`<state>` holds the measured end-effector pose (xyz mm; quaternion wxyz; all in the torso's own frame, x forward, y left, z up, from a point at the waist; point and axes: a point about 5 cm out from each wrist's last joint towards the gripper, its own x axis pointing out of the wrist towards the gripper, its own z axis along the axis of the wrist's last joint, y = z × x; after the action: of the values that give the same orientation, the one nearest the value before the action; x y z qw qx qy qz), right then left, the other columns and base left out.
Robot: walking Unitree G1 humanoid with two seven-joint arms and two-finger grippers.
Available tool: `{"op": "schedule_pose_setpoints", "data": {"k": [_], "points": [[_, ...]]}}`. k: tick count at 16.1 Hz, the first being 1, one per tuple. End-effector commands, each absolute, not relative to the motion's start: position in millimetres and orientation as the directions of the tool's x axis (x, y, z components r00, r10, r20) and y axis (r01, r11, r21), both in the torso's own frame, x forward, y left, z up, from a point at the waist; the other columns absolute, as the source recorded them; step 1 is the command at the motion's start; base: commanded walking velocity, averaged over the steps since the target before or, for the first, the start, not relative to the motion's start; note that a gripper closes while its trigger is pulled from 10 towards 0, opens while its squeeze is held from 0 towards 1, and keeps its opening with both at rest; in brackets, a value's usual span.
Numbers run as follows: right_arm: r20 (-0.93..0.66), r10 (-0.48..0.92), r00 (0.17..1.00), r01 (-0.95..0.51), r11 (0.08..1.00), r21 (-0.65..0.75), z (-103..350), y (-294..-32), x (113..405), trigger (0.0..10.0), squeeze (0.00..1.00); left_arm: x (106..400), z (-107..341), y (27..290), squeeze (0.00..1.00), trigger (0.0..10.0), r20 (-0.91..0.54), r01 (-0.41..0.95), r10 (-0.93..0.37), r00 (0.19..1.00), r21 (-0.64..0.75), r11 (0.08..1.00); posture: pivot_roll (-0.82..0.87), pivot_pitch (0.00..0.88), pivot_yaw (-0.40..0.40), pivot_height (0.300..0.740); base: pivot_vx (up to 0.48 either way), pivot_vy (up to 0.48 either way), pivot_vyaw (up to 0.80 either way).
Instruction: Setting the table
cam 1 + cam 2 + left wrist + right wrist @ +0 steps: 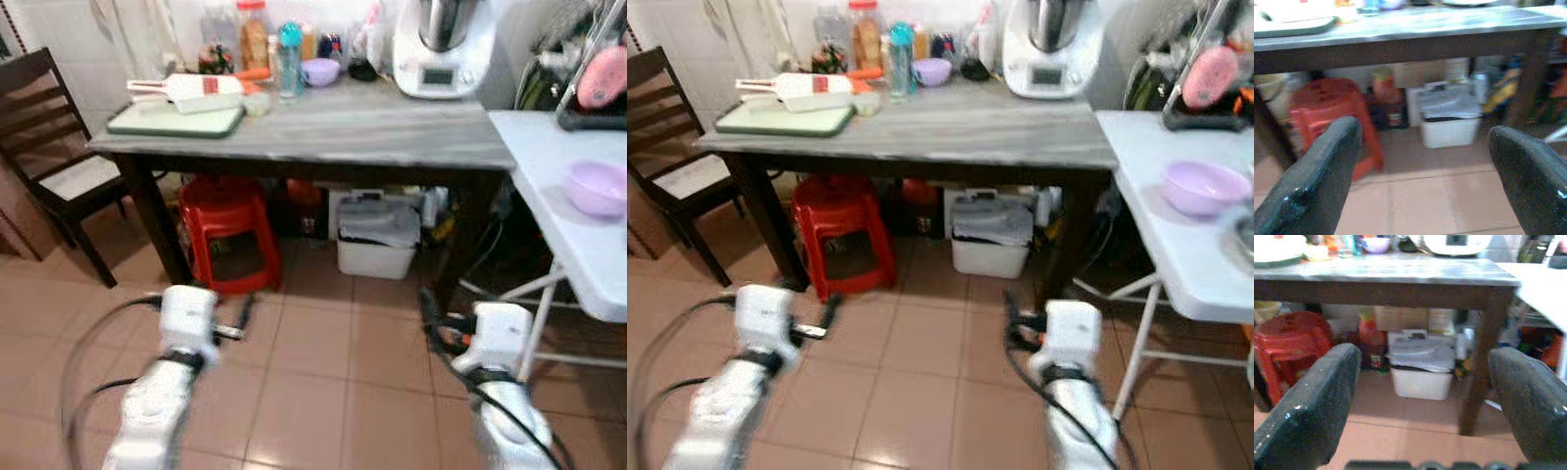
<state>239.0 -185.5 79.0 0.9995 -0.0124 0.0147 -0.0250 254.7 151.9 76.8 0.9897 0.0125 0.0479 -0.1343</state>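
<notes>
Table-setting ware waits ahead of the robot: a lilac bowl (1205, 186) sits on the white folding table (1176, 259) at the robot's right, a smaller purple bowl (319, 71) stands at the back of the grey wooden table (372, 127). Both arms are held just above table-top height over the tiled floor (313, 372), short of the tables. The left gripper (1425, 196) has its jaws spread wide and holds nothing; between its fingers (1317, 181) appear a red plastic stool (1332, 115) and a white lidded bin (1447, 120) under the grey table. The right gripper (1425, 426) is likewise wide apart and empty, its fingers (1308, 416) framing the same bin and a dark table leg (1479, 377). On the grey table, a green tray (176, 119) at the robot's left carries a white slicer (191, 90); behind it stand jars and bottles, among them a teal-capped bottle (289, 59). A white kitchen machine (441, 49) stands at the far right corner. A pink fan on a black stand sits at the back of the white table. A dark wooden chair (49, 147) stands at the grey table's left end.
</notes>
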Motion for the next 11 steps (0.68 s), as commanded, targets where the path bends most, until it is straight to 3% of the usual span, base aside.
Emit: {"op": "schedule_pose_setpoints", "data": {"k": [1, 11], "points": [[-0.014, -0.038, 0.999, 0.038, 0.999, -0.018, 82.9, -181.2, 242.1, 10.0, 0.0, 256.4, 79.9, 160.0, 0.0, 10.0, -0.094, 0.251, -0.247, 0.965, 0.035, 0.967, 0.04, 0.0, 0.026, 0.74, 0.0, -0.334, 0.0], [-0.014, -0.036, 0.999, 0.036, 0.999, -0.023, 82.2, -183.4, 241.0, 10.0, 0.0, 257.1, 79.6, 157.4, 0.0, 10.0, -0.094, 0.261, -0.257, 0.962, 0.034, 0.965, 0.04, 0.0, 0.024, 0.74, 0.0, -0.332, 0.0]]}}
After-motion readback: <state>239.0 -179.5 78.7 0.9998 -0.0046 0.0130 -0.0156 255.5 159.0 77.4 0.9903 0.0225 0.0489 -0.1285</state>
